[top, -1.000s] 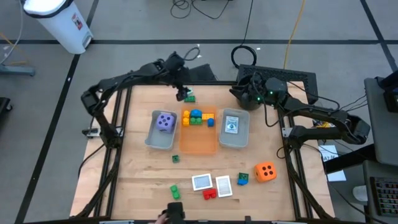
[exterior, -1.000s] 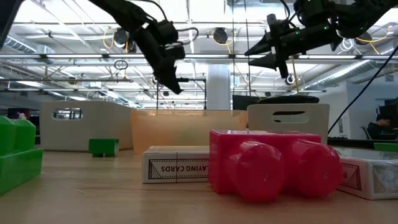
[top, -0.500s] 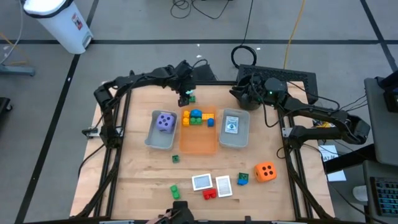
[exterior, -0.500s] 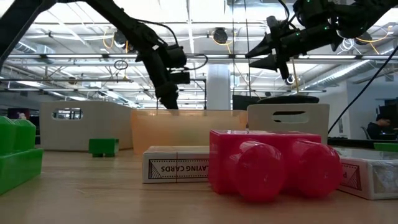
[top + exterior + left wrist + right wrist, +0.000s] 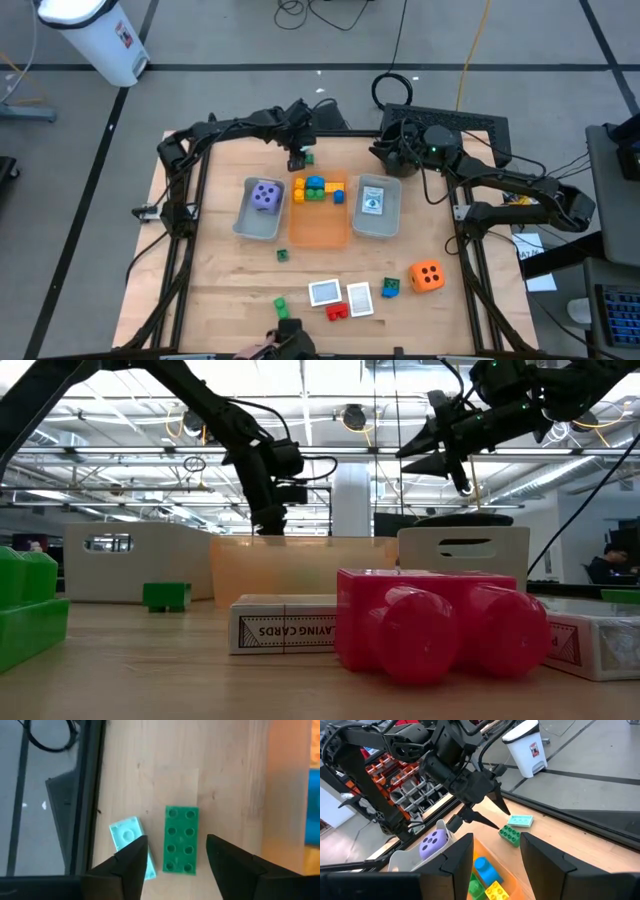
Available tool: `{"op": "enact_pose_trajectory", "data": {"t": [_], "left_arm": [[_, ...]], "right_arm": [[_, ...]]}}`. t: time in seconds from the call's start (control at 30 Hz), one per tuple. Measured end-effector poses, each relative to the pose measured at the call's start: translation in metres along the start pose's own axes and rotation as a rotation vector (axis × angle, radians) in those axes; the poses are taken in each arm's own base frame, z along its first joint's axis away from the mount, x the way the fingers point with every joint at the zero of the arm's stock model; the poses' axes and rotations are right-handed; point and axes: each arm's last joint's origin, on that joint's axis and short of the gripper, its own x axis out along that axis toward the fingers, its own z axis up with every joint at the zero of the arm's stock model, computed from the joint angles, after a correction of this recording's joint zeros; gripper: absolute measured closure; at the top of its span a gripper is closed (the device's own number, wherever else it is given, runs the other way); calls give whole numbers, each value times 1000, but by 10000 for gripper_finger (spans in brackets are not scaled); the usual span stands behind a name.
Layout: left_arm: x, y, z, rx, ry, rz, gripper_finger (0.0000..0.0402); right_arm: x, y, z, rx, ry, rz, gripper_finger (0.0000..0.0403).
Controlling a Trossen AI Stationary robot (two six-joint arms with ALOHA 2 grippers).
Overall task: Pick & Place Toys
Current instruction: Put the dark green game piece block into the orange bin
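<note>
At the counter's (image 5: 220,290) far edge, just behind the orange tray (image 5: 318,225), the left claw (image 5: 175,857) hangs parted and empty straight over a green brick (image 5: 181,839), fingers astride its narrow width, its long axis running along them. A pale brick (image 5: 129,845) lies just beside. The right claw (image 5: 492,852), parted, empty, waits farther off.
</note>
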Motion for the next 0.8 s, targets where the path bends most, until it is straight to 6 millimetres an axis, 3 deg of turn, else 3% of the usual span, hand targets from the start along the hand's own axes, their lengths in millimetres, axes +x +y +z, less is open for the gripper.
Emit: {"op": "enact_pose_trajectory", "data": {"t": [0.3,0.8], "left_arm": [[0,1,1,1,-2,8,138],[17,-7,-1,-38,16,-94,133]], "right_arm": [[0,-1,-2,2,16,-8,245],[0,-1,-2,25,21,-10,245]]}}
